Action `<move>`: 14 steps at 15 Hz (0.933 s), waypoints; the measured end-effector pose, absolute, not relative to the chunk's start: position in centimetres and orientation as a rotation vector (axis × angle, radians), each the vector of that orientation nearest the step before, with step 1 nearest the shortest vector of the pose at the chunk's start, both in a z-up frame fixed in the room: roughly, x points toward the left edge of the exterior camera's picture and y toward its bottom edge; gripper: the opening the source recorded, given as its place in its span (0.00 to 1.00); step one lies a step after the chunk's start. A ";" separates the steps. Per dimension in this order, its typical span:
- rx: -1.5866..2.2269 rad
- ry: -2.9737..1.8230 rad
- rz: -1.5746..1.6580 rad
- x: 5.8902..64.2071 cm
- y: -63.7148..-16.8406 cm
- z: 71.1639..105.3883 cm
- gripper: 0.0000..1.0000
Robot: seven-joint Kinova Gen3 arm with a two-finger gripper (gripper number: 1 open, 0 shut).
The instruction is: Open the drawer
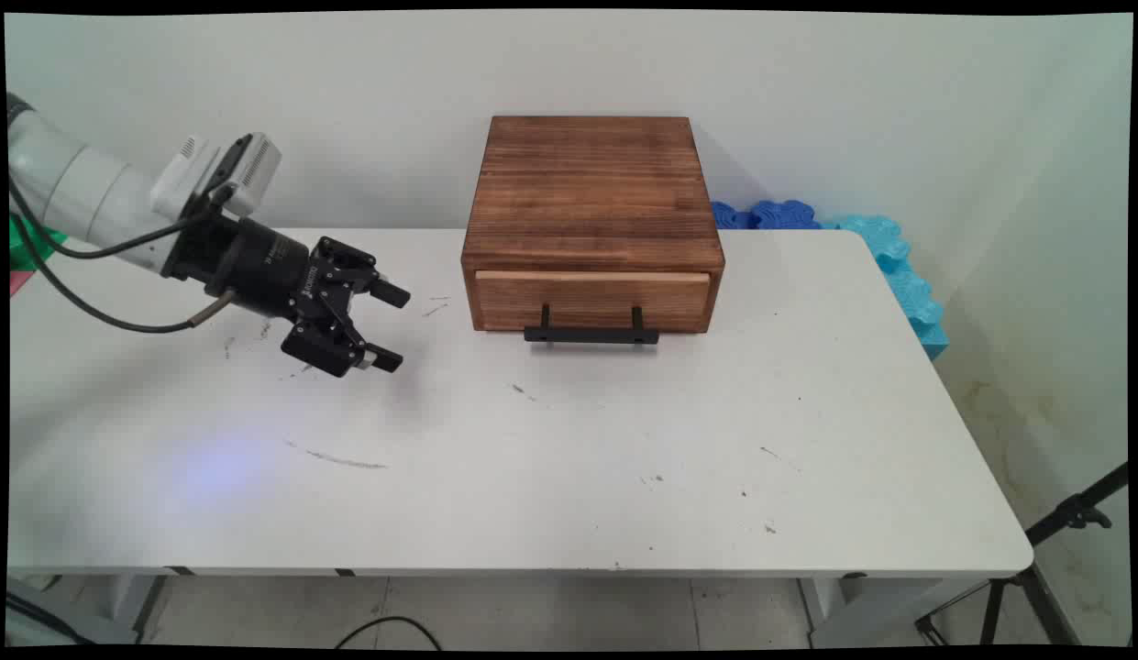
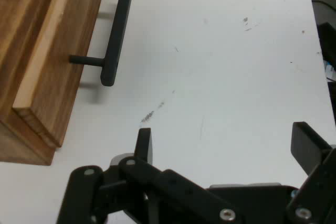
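Tool (image 1: 386, 327) wide open, empty, hovering over tabletop (image 1: 550, 458) near left edge; could overshoot and knock wooden drawer box (image 1: 591, 225) handle (image 1: 591, 335).

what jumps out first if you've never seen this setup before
The wooden drawer box stands at the table's far side against the wall, its drawer shut and a black handle jutting from the front. To its left the black gripper hangs open and empty well above the table, pointing toward the box. Blue foam pieces lie behind the table's far right corner.
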State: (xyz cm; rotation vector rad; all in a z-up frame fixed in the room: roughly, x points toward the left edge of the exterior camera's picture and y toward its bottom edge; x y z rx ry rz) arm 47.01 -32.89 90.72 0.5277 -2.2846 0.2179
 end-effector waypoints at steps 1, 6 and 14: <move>0.524 -2.288 0.218 46.8 -33.1 90.8 1.00; 0.522 -2.310 0.223 45.4 -34.1 91.1 1.00; 0.533 -2.368 0.268 40.2 -38.1 91.0 1.00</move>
